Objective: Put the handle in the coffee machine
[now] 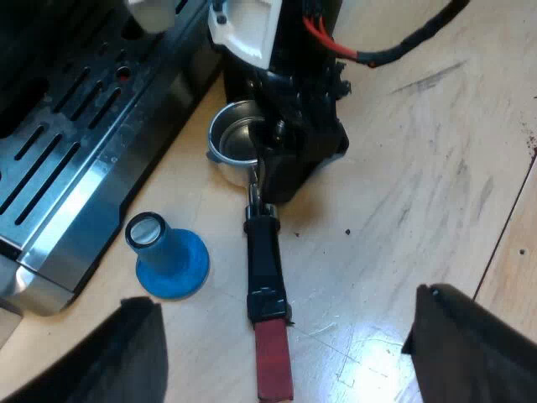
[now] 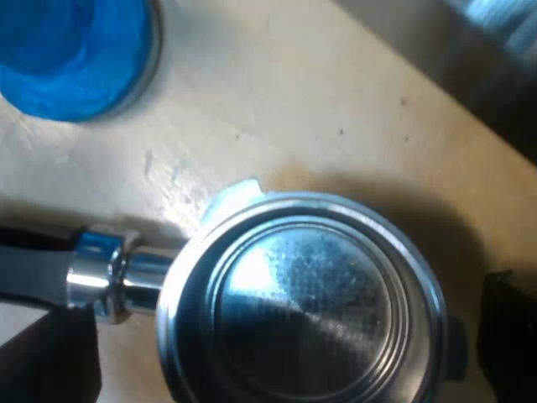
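Observation:
The metal holder (image 1: 237,138) lies flat on the wooden table beside the espresso machine (image 1: 75,159), its empty basket facing up. Its dark handle (image 1: 264,260) ends in red (image 1: 273,365). A blue tamper (image 1: 170,256) stands between the handle and the machine. My left gripper (image 1: 289,336) hovers open above the red end, nothing between its fingers (image 1: 130,353). My right gripper (image 1: 273,159) is down at the basket, where the handle joins it. In the right wrist view the basket (image 2: 302,294) sits between the right gripper's (image 2: 281,348) open fingers (image 2: 512,336), which stand apart from the rim.
The machine's slotted metal drip tray (image 1: 50,168) runs along the table close to the basket and tamper. Bare wooden tabletop (image 1: 419,185) stretches on the side of the holder away from the machine. The tamper's blue base (image 2: 75,50) lies near the holder's neck.

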